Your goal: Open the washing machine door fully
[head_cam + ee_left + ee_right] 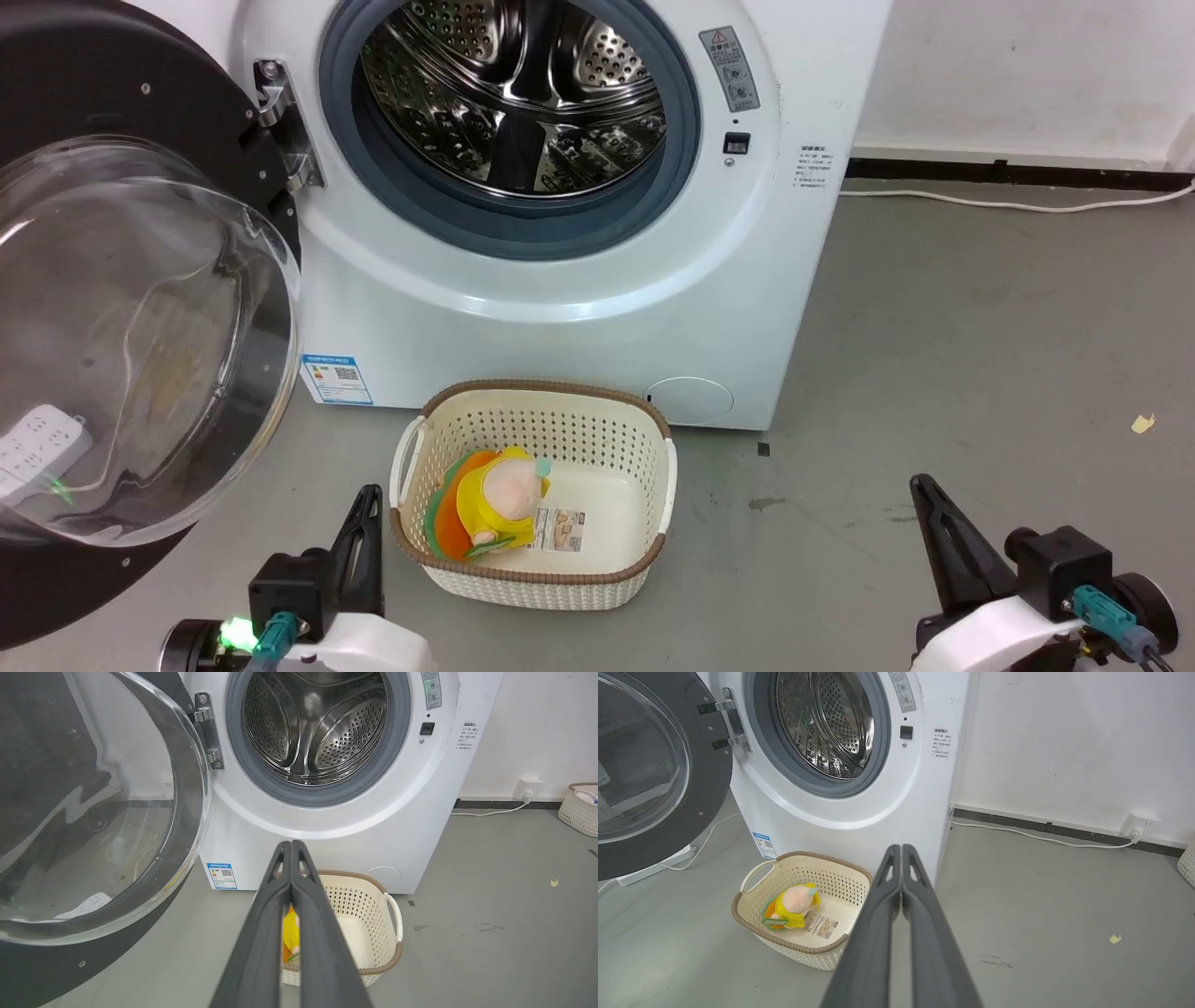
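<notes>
Both claws, the left claw (371,495) and the right claw (922,485), are held pressed shut and empty along the lower frame edge, apart from the washing machine door (131,327), which is swung wide at the left of frame. If it were pushed further, a closed tip could be slid off the glossy dome, or the basket (546,385) knocked

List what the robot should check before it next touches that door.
1. Door stands clear of the drum: ok.
2. Door at the stop of its hinge: cannot tell.
3. Left gripper shut, empty, apart from the door: ok.
4. Right gripper shut, empty: ok.
5. Basket apart from the door: ok.
</notes>
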`<state>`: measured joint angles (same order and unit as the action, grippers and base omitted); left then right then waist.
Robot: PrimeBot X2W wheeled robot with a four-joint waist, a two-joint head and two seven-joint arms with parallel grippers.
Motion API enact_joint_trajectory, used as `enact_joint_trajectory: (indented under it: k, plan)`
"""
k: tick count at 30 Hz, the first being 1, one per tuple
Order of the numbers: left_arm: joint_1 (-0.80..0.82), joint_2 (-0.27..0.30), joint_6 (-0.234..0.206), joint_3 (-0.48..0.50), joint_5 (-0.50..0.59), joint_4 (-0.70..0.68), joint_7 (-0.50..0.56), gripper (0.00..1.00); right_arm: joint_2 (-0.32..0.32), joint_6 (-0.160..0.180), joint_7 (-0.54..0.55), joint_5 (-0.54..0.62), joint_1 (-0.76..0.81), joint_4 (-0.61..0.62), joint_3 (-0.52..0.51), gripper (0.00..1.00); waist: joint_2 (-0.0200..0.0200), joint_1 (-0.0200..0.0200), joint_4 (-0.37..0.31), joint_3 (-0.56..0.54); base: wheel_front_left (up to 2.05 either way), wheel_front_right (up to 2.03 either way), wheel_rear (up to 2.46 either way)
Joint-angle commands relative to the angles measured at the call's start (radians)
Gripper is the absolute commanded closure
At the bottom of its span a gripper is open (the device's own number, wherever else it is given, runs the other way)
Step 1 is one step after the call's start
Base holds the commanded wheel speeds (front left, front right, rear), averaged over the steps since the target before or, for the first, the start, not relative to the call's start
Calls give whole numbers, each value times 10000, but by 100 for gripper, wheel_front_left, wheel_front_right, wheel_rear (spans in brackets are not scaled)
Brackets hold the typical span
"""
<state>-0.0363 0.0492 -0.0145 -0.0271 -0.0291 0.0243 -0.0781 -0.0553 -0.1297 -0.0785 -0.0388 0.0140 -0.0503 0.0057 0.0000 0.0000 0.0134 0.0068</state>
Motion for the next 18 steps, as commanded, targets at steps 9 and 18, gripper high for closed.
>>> enact_joint_trajectory:
  k: [9,18]
  plan:
    - [204,8,80,87,135,-105,254,100,40,-8,255,159,-108,216,-27,100,0,0,-38,-19,0,0,0]
    - [259,9,102,151,189,-153,438,100,44,-8,440,239,-119,316,-37,100,0,0,-72,-36,0,0,0]
